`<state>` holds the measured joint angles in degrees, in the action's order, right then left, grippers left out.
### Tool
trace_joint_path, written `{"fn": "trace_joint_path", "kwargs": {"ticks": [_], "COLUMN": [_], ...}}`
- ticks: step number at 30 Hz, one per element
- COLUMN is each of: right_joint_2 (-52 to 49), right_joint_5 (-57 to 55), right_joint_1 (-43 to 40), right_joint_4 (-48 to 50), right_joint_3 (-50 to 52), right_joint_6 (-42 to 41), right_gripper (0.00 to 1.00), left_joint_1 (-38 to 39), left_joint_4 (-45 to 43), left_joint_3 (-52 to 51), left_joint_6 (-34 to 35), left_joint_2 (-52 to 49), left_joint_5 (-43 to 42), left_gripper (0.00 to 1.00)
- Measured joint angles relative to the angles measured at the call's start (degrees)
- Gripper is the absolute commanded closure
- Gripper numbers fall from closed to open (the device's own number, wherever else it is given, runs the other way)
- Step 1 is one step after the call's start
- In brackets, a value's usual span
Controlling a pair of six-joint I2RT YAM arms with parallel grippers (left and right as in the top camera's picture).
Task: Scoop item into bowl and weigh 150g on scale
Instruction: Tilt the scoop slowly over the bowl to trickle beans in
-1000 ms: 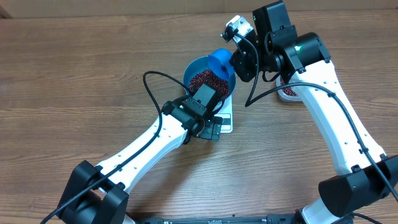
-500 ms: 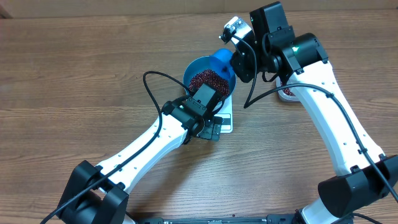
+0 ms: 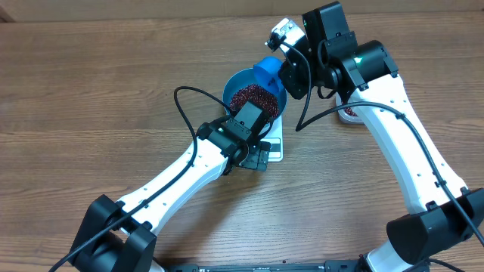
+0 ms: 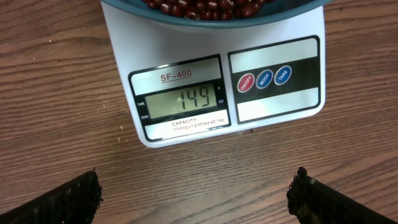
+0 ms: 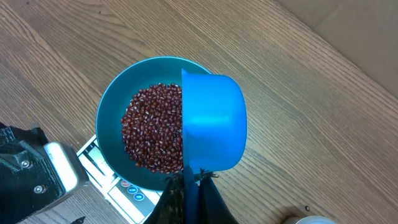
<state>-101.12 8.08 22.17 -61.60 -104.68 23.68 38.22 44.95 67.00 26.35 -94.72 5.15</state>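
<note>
Scale: small white square kitchen scale point(image 4: 186, 43) of smooth plastic, lying flat on the wood-grain surface point(image 4: 56, 68). Round buttons sit beside its display point(image 4: 180, 102).
Reading: the display shows 149, one short of the target.
Bowl: round, deep, bright blue bowl point(image 3: 231, 85), standing on the scale's platform.
Beans: small, oval, glossy dark red-brown beans point(image 5: 152, 127), heaped in the bowl towards its middle.
Scoop: small blue plastic scoop point(image 5: 214, 121) with a rounded cup, turned on its side over the bowl's rim on the right arm's side. Its open mouth faces the beans. Whether anything is left inside is hidden.
Right gripper point(image 5: 191, 180): jaws clamped tight on the scoop's handle.
Left gripper point(image 4: 196, 202): jaws spread wide and empty, hovering over bare wood just in front of the scale and touching nothing.
Key relation: the scoop's long axis runs from the right jaws straight out over the bowl, with the bean heap below and beyond the cup's mouth. The right arm is placed to act; the left only faces the display.
Step, judged: final trimming, nearly done.
Next move, judged: a very slight tip or tap to shed only a few beans. Loose, rolling beans could go in a rush and overshoot.
Source: pale-rimmed container point(image 3: 349, 112) with beans in it, mostly hidden under the right arm.
</note>
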Motion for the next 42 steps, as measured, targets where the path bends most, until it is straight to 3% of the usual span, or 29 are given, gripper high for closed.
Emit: {"fn": "trace_joint_path", "kwargs": {"ticks": [37,42], "right_joint_2": [0.0,0.0], "right_joint_5": [-0.6,2.9], "right_joint_1": [0.0,0.1], "right_joint_4": [0.3,-1.3], "right_joint_3": [0.0,0.0], "right_joint_6": [-1.6,1.1], "right_gripper": [0.96,0.96], "left_joint_1": [0.0,0.0], "left_joint_4": [0.0,0.0], "left_joint_3": [0.0,0.0], "left_joint_6": [0.0,0.0], "left_joint_2": [0.0,0.0], "left_joint_5": [0.0,0.0], "left_gripper": [0.01,0.0]}}
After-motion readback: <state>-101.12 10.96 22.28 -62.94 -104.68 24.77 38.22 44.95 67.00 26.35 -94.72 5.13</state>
